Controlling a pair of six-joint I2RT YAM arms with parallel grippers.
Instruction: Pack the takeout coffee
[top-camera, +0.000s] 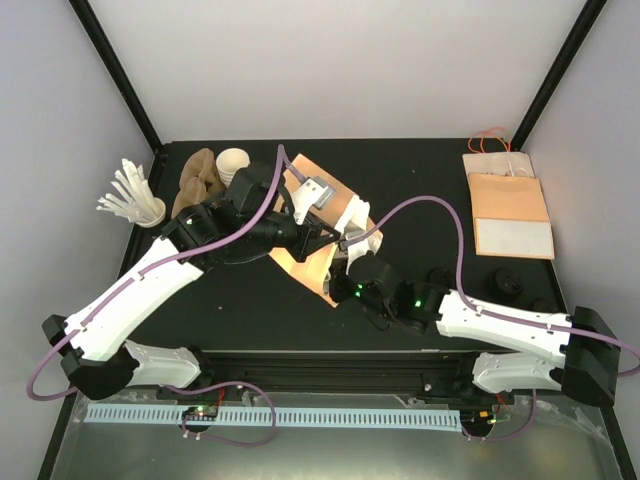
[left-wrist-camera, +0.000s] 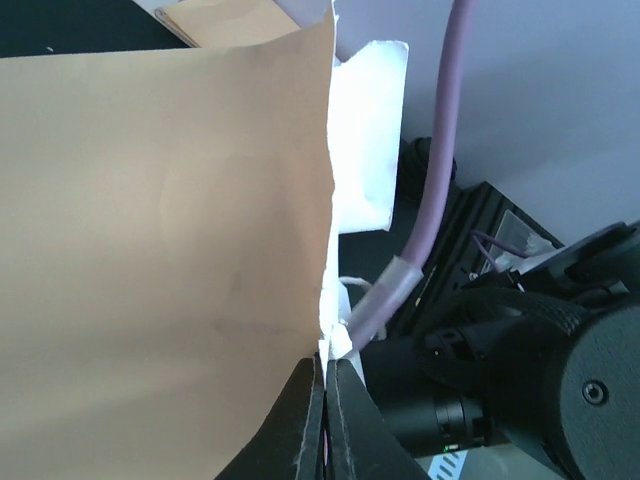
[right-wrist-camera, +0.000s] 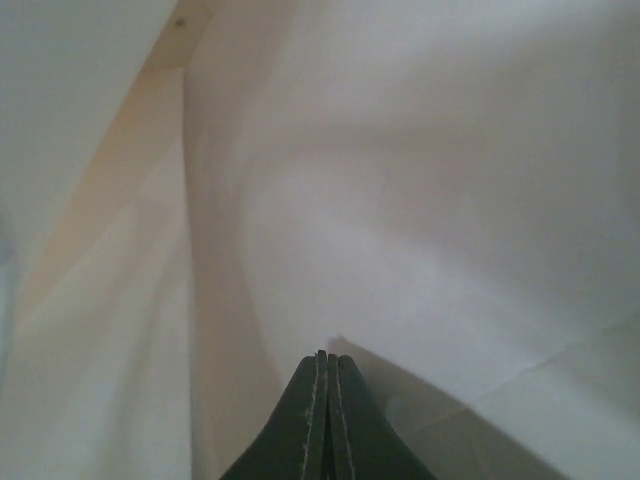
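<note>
The brown paper bag (top-camera: 312, 268) lies tilted at mid-table, its white-lined mouth toward the right arm. My left gripper (top-camera: 328, 234) is shut on the bag's rim; in the left wrist view the fingertips (left-wrist-camera: 327, 365) pinch the paper edge beside the brown wall (left-wrist-camera: 160, 250). My right gripper (top-camera: 354, 254) reaches into the mouth. Its wrist view shows only the pale inner lining (right-wrist-camera: 420, 200), with the jaws (right-wrist-camera: 327, 358) shut and nothing visible between them. A round black shape (top-camera: 505, 283) behind the right arm may be the takeout coffee's lid; no white cup shows under it.
A stack of lidless white cups (top-camera: 232, 160) and brown sleeves (top-camera: 195, 182) stand at the back left, beside a cup of white stirrers (top-camera: 135, 200). Flat spare bags (top-camera: 510, 212) lie at the back right. The purple cable (left-wrist-camera: 440, 170) runs close to the bag.
</note>
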